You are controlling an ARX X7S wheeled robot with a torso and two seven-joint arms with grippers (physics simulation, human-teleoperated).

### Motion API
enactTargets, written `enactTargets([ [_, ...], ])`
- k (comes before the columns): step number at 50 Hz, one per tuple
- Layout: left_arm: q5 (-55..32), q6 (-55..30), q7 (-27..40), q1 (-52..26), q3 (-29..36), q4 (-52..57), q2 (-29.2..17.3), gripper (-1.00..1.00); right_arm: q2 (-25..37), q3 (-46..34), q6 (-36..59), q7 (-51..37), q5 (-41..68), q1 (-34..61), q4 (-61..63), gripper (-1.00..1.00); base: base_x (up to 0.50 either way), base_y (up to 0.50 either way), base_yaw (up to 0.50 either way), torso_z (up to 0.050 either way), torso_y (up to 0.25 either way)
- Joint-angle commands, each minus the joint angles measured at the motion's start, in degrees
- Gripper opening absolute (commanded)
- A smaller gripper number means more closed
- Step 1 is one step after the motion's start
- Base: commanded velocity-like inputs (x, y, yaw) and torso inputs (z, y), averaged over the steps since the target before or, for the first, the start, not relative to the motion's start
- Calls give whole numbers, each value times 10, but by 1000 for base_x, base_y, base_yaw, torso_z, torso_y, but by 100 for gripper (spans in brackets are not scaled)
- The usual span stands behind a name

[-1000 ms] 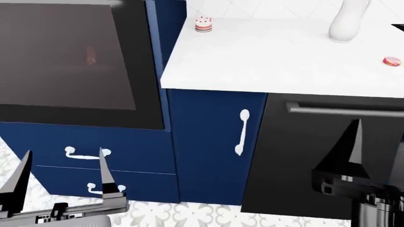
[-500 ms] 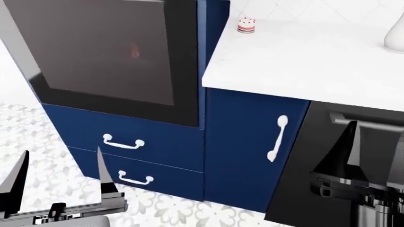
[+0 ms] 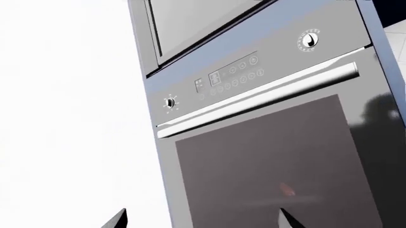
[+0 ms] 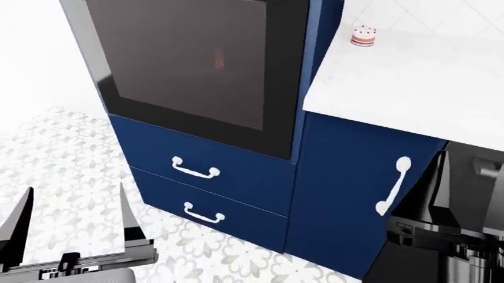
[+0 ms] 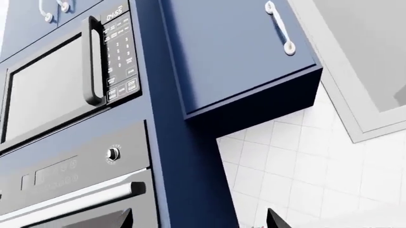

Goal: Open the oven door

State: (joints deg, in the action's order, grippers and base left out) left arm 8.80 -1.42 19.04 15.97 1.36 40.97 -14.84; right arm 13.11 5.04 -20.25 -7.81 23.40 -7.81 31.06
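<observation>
The oven door [image 4: 189,65] fills the upper left of the head view, its dark glass in a black frame; its handle is cut off by the top edge there. The left wrist view faces the oven door [image 3: 273,161] with its silver bar handle [image 3: 254,102] slanting above the window. That handle's end [image 5: 82,197] also shows in the right wrist view. My left gripper [image 4: 75,194] [image 3: 201,221] hangs open, low and in front of the oven, touching nothing. My right gripper [image 5: 198,220] is open too, one finger [image 4: 437,188] standing before the cabinet.
Two navy drawers with white handles [image 4: 195,170] [image 4: 203,213] sit under the oven. A navy cabinet door [image 4: 346,188], a black dishwasher front [image 4: 484,177] and a white counter [image 4: 409,76] with a small cake [image 4: 363,36] lie right. A microwave [image 5: 51,90] is above the oven.
The head view has swung left: oven, drawers and counter slid right in the picture and patterned floor appeared at left. Both grippers keep their place and stay open.
</observation>
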Motion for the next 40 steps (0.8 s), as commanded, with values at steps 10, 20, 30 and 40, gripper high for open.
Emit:
enactTargets([
  [10, -1, 1, 7, 4, 1, 3, -5, 100, 5, -5, -5, -4, 1, -1, -1, 100, 0, 0, 500, 0, 0],
  [20, -1, -1, 10, 0, 3, 2, -7, 100, 7, -7, -6, -5, 3, 1, -4, 100, 0, 0, 500, 0, 0],
  [30, -3, -3, 12, -1, 3, 2, -10, 100, 10, -8, -7, -9, 3, 0, -3, 100, 0, 0, 500, 0, 0],
  [40, -5, -4, 15, -2, 4, 1, -12, 100, 12, -9, -8, -12, 3, -1, -2, 100, 0, 0, 500, 0, 0],
])
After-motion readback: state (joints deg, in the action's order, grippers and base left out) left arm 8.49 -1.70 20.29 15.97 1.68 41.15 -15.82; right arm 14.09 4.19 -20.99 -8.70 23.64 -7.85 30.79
